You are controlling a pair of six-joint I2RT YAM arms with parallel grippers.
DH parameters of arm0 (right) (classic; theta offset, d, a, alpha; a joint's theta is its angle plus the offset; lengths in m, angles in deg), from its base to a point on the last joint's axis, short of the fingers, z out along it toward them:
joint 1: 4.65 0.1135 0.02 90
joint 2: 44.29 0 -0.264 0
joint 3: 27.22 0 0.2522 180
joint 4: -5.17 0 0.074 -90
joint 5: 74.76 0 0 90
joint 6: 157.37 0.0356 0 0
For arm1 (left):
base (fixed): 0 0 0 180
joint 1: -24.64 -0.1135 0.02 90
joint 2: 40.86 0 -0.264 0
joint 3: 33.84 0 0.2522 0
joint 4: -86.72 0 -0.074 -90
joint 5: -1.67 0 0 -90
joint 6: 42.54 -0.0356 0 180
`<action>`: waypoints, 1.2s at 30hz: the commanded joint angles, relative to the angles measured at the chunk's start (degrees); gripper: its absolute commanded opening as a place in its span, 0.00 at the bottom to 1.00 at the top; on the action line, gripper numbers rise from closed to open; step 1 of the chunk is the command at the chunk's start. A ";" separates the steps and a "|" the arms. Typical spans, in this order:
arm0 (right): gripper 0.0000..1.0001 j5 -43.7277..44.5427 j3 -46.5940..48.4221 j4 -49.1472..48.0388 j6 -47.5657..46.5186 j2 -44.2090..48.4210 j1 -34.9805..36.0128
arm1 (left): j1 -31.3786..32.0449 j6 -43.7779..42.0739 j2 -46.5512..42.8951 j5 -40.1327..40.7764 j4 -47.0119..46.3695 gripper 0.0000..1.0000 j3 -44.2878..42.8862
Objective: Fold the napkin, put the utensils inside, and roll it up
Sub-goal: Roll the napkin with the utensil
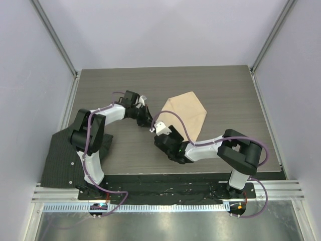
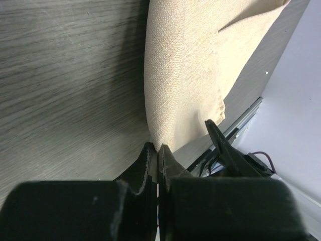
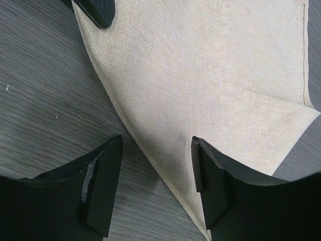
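Pinching napkin [image 1: 186, 114] corner in my left gripper [image 2: 156, 149], jaws clamped on it; right gripper [image 3: 156, 175] spread astride its edge. Napkin lies mid counter [image 1: 125, 85], right of centre. I judge it limp, light: take corners.

Bare table [image 1: 225, 83] beyond the napkin [image 1: 186, 114]; left arm [image 1: 108, 114] and right arm [image 1: 200, 149] close at its left edge.
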 commanded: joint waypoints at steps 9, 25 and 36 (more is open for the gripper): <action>0.68 -0.10 2.44 -7.71 -0.37 -1.32 0.56 | -0.89 0.13 -1.39 -3.16 -1.82 0.00 0.85; 0.54 7.71 6.67 -4.90 -3.01 -7.75 0.48 | -2.12 0.57 -1.48 -4.30 -2.87 0.00 1.20; 0.45 10.36 2.10 -2.53 -0.11 -5.46 0.56 | -2.91 1.09 -1.39 -4.74 -3.84 0.00 1.64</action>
